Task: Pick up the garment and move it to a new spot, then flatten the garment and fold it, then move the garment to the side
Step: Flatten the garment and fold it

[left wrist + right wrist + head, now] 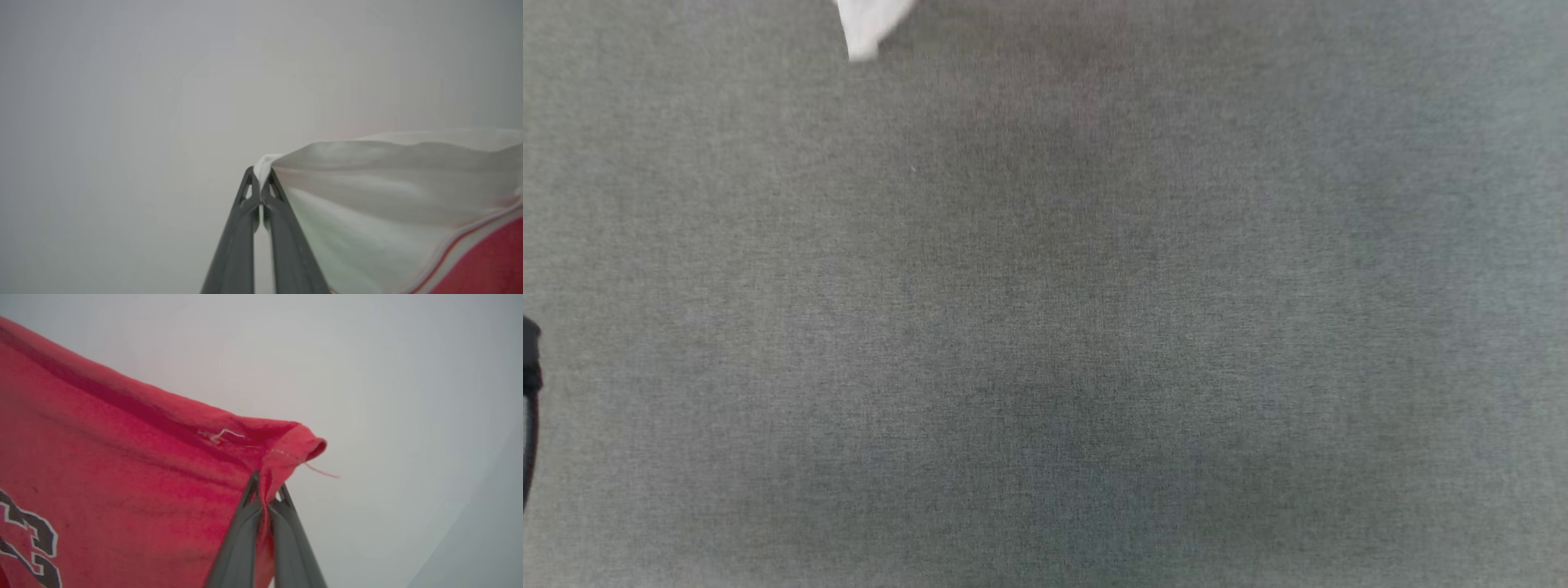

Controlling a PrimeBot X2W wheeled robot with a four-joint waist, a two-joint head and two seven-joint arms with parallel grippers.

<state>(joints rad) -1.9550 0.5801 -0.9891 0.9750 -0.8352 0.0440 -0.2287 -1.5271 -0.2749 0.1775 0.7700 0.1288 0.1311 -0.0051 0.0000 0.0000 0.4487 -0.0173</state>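
1. Above the desk (1094, 327), the garment (122, 457) hung stretched.
2. Left fingers (243, 228) were clamped on its white sleeve, right fingers (245, 539) on a red corner.
3. Soft and light, probably; corners should grip best.

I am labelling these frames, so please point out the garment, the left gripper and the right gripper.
garment (122, 469): right wrist view, on its red body.
left gripper (260, 172): left wrist view, midway between its fingertips.
right gripper (268, 485): right wrist view, midway between its fingertips.
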